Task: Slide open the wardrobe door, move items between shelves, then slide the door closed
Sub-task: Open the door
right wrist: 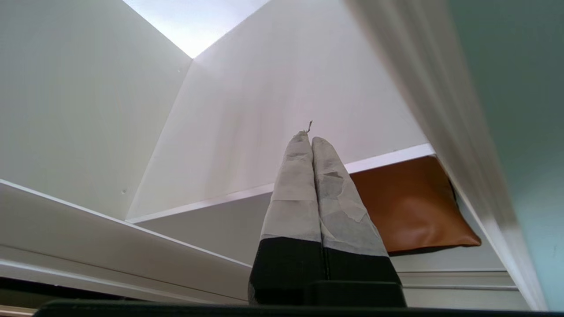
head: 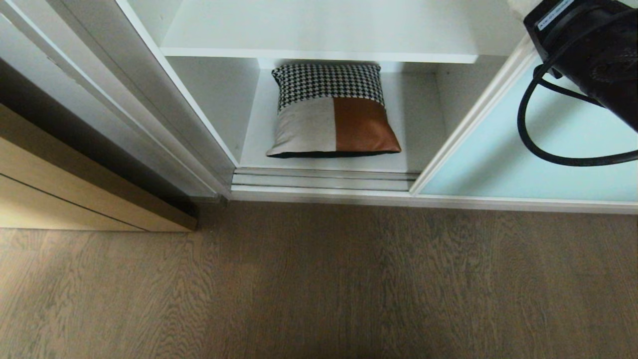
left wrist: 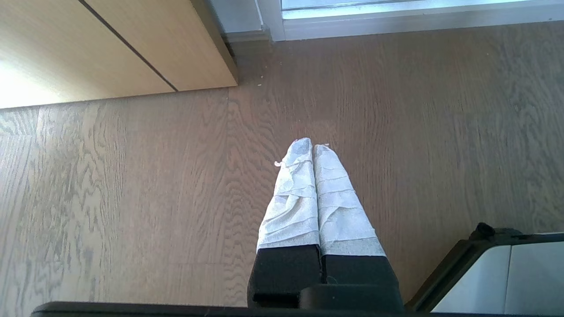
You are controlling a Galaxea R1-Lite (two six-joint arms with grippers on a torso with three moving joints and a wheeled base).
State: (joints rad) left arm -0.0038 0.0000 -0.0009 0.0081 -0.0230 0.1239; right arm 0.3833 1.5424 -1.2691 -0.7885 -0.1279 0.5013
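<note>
Nearest us, the wood-grain floor [head: 319, 284] fills the foreground, and the left gripper [left wrist: 313, 147] hangs over it with its taped fingers pressed together, holding nothing. Past the floor comes the silver door track [head: 324, 179]. The sliding wardrobe door [head: 528, 164] stands pushed to the right, leaving the opening clear. The right gripper [right wrist: 311, 141] points into that opening, fingers closed and empty, with the right arm [head: 593, 55] up at the top right. On the bottom shelf [head: 423, 144] lies the cushion [head: 331, 112], houndstooth strip toward the back wall. Above it, the upper shelf [head: 319, 52].
</note>
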